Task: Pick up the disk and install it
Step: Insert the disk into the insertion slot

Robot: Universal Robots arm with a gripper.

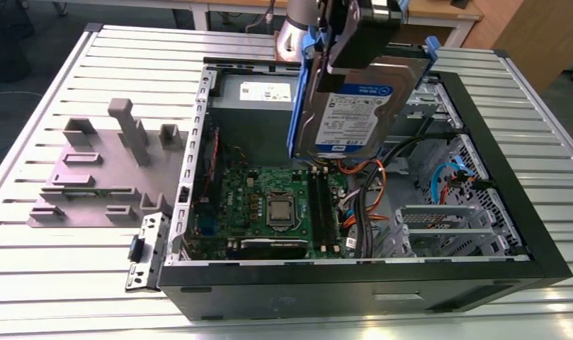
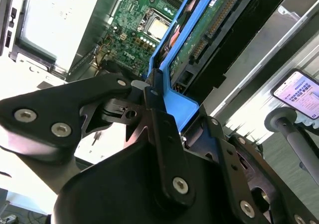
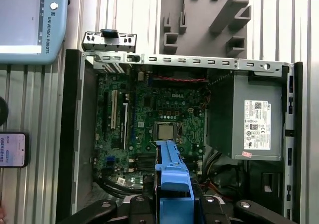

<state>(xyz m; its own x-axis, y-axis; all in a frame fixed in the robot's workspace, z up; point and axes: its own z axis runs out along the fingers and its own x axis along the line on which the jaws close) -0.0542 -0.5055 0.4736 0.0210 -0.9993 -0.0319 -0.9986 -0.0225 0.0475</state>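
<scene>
Exterior view: the gripper (image 1: 362, 49) has its jaws clenched on the upper end of the disk (image 1: 357, 106), at the blue carrier. The disk hangs above the open computer case (image 1: 362, 283). Its long axis is near vertical, leaning slightly. The label faces the camera, and the lower end is over the motherboard (image 1: 267, 205). The grey holder (image 1: 97, 177) lies well apart, at the exterior view's left.

Blue-framed silver disk (image 1: 362, 106), green motherboard (image 1: 258, 198), grey holder (image 1: 88, 177), ribbed silver table (image 1: 59, 269)
</scene>
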